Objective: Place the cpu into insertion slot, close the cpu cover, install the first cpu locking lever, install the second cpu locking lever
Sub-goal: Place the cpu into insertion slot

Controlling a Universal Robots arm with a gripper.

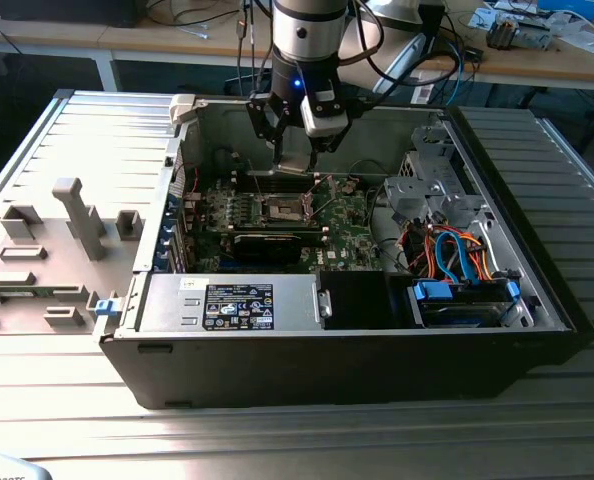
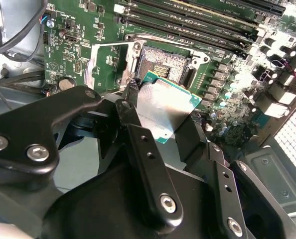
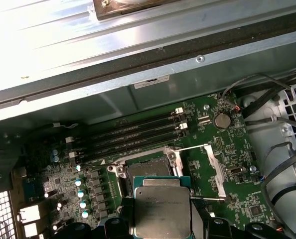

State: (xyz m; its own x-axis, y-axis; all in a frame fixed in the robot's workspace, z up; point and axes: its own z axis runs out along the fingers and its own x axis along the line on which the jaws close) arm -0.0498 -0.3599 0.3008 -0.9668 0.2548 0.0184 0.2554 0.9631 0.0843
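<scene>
As one stands by the bench, items run from the exterior view's left to the exterior view's right:

1. Pale grey ribbed bench top (image 1: 87,130) w/ grey moulded plastic fixture blocks (image 1: 77,215), beside the case.
2. Black open desktop PC case (image 1: 277,375), lying flat, inside facing up.
3. Silvery black-labelled oblong power-supply box (image 1: 237,305), at the case's near edge.
4. Insertion slot (image 1: 282,207) (image 2: 163,67) (image 3: 148,172): square socket, dark centre, silvery rim, on the green motherboard (image 1: 347,235). No chip seated.
5. Black two-finger gripper (image 1: 299,160) (image 2: 163,107) (image 3: 162,221), over the slot. Jaws narrowed onto the cpu, black fingers (image 2: 138,134) clamping opp. edges.
6. Cpu (image 2: 165,107) (image 3: 162,211): small flat square chip, dull silver top, green rim. In both wrist views it is held in the jaws, raised by the slot's edge.
7. Cpu cover (image 2: 89,69) (image 3: 217,172): thin silvery frame plate, swung open beside the slot.
8. Blue and orange cables (image 1: 457,255), in the case's right bay.
</scene>
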